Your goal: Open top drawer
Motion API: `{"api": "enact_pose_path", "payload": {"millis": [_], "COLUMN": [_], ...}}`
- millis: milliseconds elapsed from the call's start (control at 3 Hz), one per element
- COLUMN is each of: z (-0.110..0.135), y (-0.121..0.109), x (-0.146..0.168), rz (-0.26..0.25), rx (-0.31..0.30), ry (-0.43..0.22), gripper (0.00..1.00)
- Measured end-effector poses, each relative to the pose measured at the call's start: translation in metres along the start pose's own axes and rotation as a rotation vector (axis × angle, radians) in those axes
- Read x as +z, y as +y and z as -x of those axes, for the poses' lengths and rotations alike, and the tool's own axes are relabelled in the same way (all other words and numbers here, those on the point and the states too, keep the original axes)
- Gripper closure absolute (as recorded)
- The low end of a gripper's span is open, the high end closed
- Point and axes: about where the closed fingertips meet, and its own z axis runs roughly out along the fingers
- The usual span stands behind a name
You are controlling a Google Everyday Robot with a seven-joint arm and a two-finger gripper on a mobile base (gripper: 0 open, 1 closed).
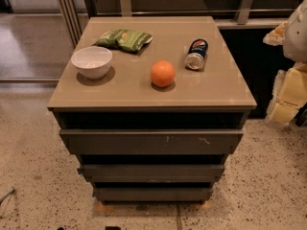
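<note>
At the right edge of your view the gripper (287,98) was cut off by the frame. Only pale yellow, blocky pieces showed, below a white rounded part of the arm (300,28). You could not tell whether it was released or clenched. It hung off to the right of the cabinet, apart from the drawer fronts, and how far forward it sat was hard to judge.

The top drawer (151,142) sat directly under the cabinet top (225,92). It was the widest and tallest of three dark grey-brown fronts, flat and handleless, with small pale scratches right of centre. A black shadowed gap ran between its upper edge and the slab above, and whatever lay in that gap was hidden. The two lower drawer fronts (151,172) were narrower and slimmer, each under its own dark band.

The top was a smooth, faintly glossy beige slab with a thin edge. On it you had a round white bowl (91,62) near the left edge and a crinkled green snack bag (123,39) just behind it. An orange (163,73) sat near the middle, and a soda can (196,54) lay on its side to the right, one end facing you.

Speckled floor (43,186) spread in front of the drawers and to both sides. A small dark shape at the bottom edge was too cut off to name.
</note>
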Motion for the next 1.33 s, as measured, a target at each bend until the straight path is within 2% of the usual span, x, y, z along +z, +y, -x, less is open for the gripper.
{"api": "enact_pose_path", "payload": {"millis": [333,667,1000,1333], "z": [0.000,0.000,0.000,-0.002], "y": [0.000,0.000,0.011,0.023], "x": [0.000,0.000,0.014,0.060], "rz": [0.000,-0.008,-0.022,-0.008], "rx": [0.000,0.002,0.007,0.025], "ry": [0.000,-0.005,-0.042,-0.110], "gripper": [0.00,0.10,0.33,0.56]}}
